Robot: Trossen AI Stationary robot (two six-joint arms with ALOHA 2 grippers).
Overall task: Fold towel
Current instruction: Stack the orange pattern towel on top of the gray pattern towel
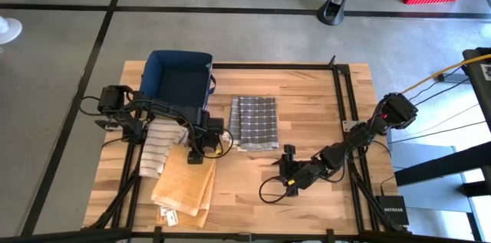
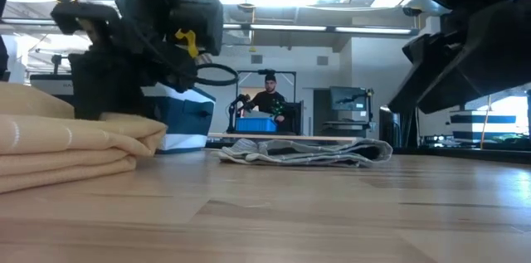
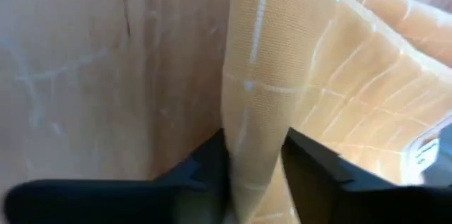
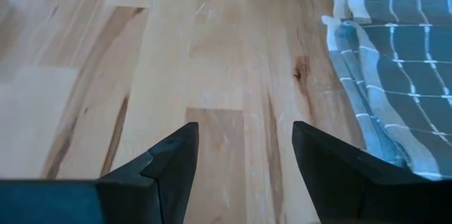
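High view: the left gripper sits over the far edge of the tan towel, which lies on the left part of the worktop, its far end next to a striped cream towel. That corner position suits lifting one edge so it can be carried across for a fold. A grey checked towel, already folded flat, lies mid-worktop, and a dark blue bin stands at the back left (likely where the cloths come from or go to). The right gripper waits low on the bare wood near the front, close to the grey checked towel.

Low view: the tan towel shows as a thick stacked fold at the left, with the left arm's dark body directly above it. The grey checked towel lies flat further back. A person sits in the room far behind.

Left wrist view: a raised ridge of the tan towel stands between the two fingers; the jaws are closing on it, so the edge can be drawn up.

Right wrist view: the right jaws stand apart with only bare wood between them; the grey checked towel lies off to one side, untouched.
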